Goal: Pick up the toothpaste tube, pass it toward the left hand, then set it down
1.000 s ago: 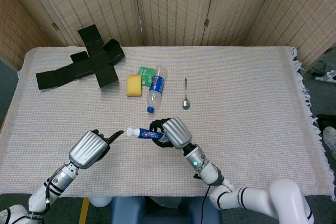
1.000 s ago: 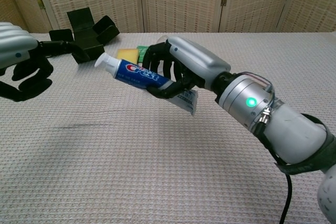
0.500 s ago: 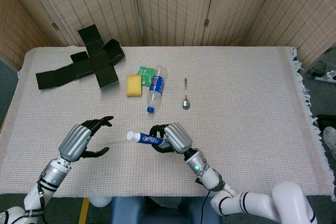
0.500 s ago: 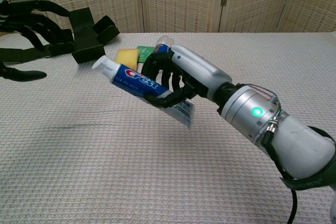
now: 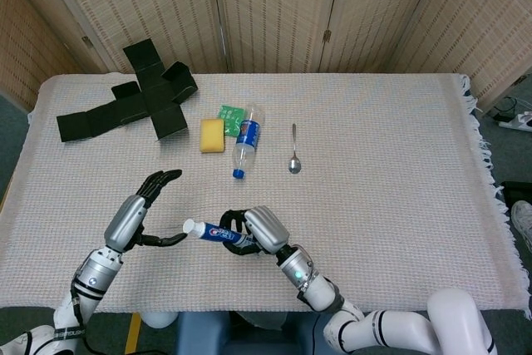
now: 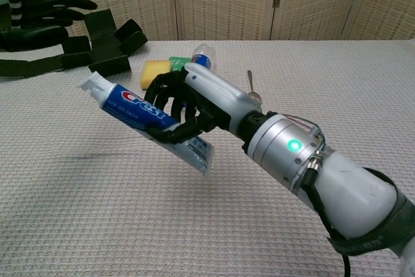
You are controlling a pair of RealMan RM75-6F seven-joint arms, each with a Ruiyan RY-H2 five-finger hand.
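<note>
My right hand (image 5: 253, 229) (image 6: 185, 103) grips a blue and white Crest toothpaste tube (image 5: 212, 232) (image 6: 139, 112) above the table, its white cap pointing left. My left hand (image 5: 141, 208) (image 6: 39, 8) is open just left of the cap, fingers spread and thumb stretched out under the cap's line. A small gap separates the cap from the left palm. In the chest view the tube's flat crimped end hangs below the right hand.
A plastic bottle (image 5: 246, 143), a yellow sponge (image 5: 212, 135), a green packet (image 5: 229, 113) and a spoon (image 5: 294, 155) lie mid-table. Black folded cardboard (image 5: 141, 97) sits at the far left. A woven white cloth (image 5: 391, 172) covers the table.
My right hand carried the tube leftward and nearer the front edge. The left hand uncurled from a fist, spread its fingers and now faces the cap.
</note>
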